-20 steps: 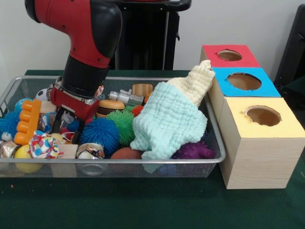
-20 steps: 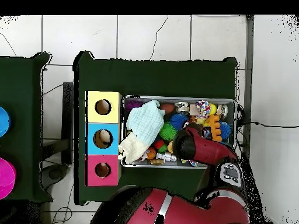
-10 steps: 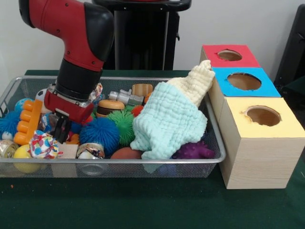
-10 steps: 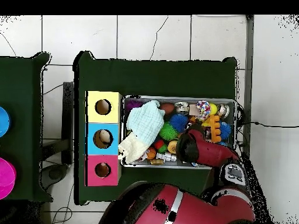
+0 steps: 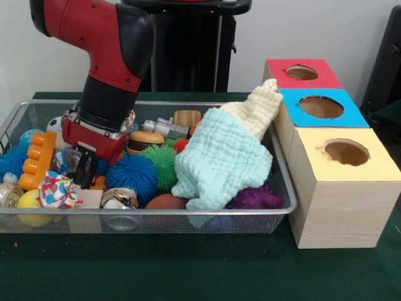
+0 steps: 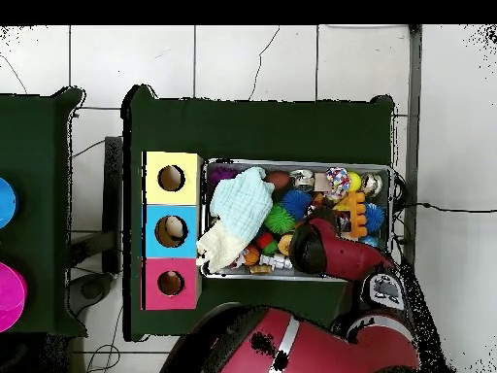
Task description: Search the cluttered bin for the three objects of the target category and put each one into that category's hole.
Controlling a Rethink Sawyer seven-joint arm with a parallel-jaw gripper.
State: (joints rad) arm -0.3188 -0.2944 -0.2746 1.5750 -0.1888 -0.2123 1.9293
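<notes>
Front view: the end effector (image 5: 86, 170) is down in the left part of the bin (image 5: 156, 214), black fingers poking among the toys beside an orange comb-like toy (image 5: 36, 160) and a blue spiky ball (image 5: 131, 175). Honestly can't tell if it's open or closed on anything. The bin sits on the green surface (image 5: 188, 269), right next to the yellow-topped box (image 5: 343, 191). A pale mint cloth (image 5: 219, 160) drapes over its right half.

Overhead view: the arm covers the end effector here. The bin (image 6: 296, 164) lies just beside the three boxes (image 6: 172, 229), cloth (image 6: 241, 205) at that end.
</notes>
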